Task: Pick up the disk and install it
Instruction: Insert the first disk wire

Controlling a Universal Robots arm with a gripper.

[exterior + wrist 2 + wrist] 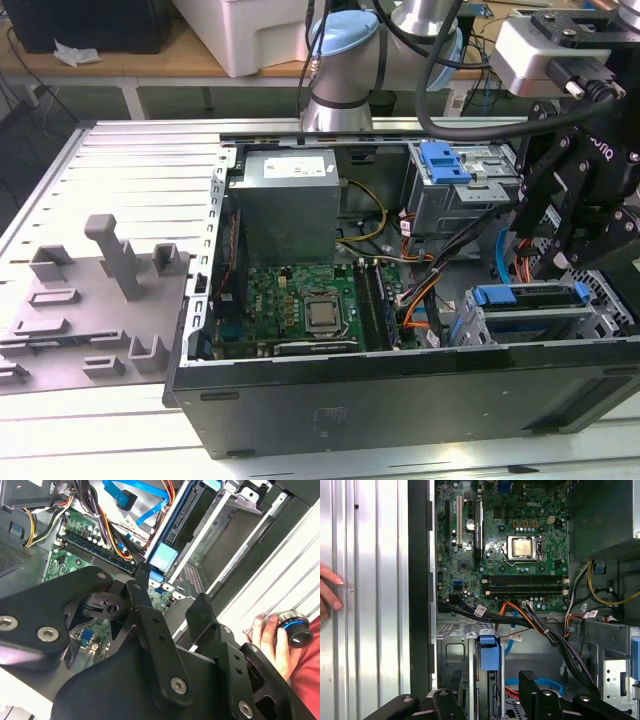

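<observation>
Starting with the surface: what carried everything? (A)

Grey ribbed metal table [100, 170]. An open black computer case [400, 390] lay on its side along the table's edge nearest the exterior camera. A grey pegged fixture plate [90, 310] sat just beside it, toward the table's near corner at the exterior view's left. (B)

Room? (A)

A wooden bench [150, 60] ran behind the table's far edge, with a white box [250, 35] on it. In the first wrist view a person's hand [329, 592] rested on the ribbed table just outside the case wall. In the second wrist view a hand [267, 640] was wrapped round a round black-and-blue object [295, 630], with a red sleeve [307, 685] next to it. (B)

Inside the case? (A)

Green motherboard [300, 300] in the middle, grey power supply box [290, 195] against the far wall, loose cables between. (B)

Disk? (A)

The disk [530, 296] stood on edge in the silver cage [468, 325], in the case's near corner at the exterior view's right. Its blue tab [489, 652] showed in the first wrist view, and the same blue tab [162, 557] in the second. (B)

Pincer? (A)

The gripper [545, 262] hung right above that cage. It was released, with its fingers [529, 685] part open, one on each side of the tab. A gap showed on both sides and it grasped nothing. (B)
</observation>
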